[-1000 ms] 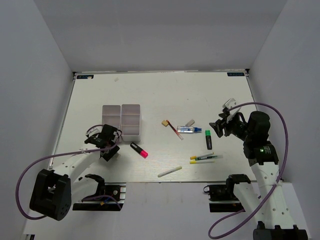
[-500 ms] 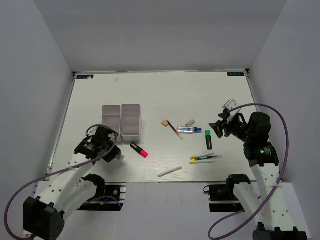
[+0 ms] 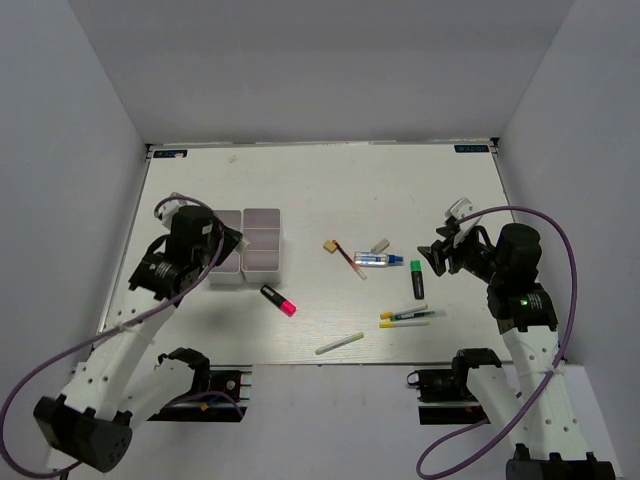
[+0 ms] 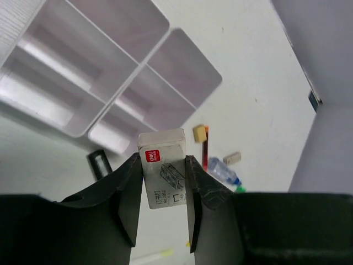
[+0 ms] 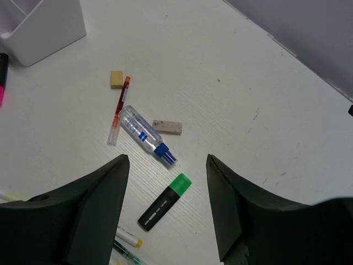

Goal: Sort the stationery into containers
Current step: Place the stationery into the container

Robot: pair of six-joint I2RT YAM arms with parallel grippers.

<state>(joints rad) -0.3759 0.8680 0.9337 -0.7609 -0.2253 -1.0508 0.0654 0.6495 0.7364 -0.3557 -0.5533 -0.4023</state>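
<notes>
From above, my left gripper (image 3: 222, 243) hangs over the left side of the bins (image 3: 262, 265). Left wrist: it pinches a small white box (image 4: 164, 175) by its lower end, so tilting could drop it outside a compartment. Right wrist: my right gripper (image 5: 166, 165) is spread, empty, above the green highlighter (image 5: 162, 202).

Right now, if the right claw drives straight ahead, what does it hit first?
Probably nothing on the table nearby: it would pass over the tube, its blue cap centred between the tips of the open right claw. The green highlighter lies just nearer. Depth unclear.
</notes>
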